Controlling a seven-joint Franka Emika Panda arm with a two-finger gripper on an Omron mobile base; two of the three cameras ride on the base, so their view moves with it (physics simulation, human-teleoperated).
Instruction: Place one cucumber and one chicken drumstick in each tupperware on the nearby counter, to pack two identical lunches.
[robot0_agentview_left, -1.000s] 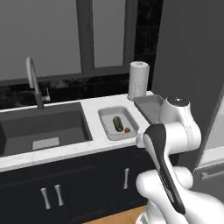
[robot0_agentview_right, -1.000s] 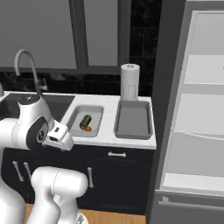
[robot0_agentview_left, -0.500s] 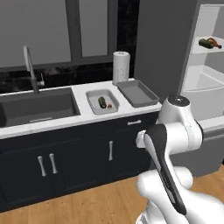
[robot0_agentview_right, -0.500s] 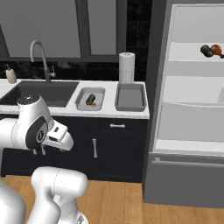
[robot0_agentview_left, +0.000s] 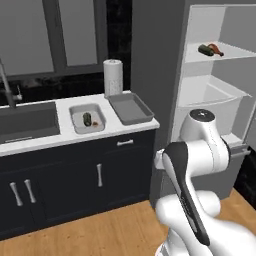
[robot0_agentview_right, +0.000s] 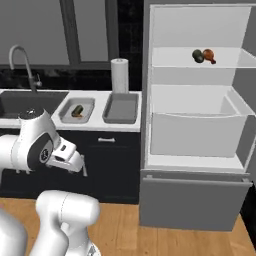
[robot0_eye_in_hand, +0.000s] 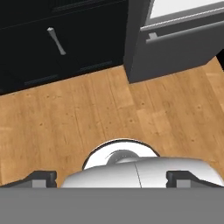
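Over on the white table (robot0_agentview_left: 65, 137), the smaller tupperware (robot0_agentview_left: 87, 119) holds a cucumber (robot0_agentview_left: 87, 118), the larger tupperware (robot0_agentview_left: 131, 108) sits just beside it, and the hand (robot0_eye_in_hand: 111, 178) hangs spread above the wooden floor (robot0_eye_in_hand: 87, 122).

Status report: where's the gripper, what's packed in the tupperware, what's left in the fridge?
Gripper open, empty, aimed at floor. Smaller tupperware holds a cucumber and a small brown piece; larger tupperware empty. Cucumber and drumstick on fridge shelf.
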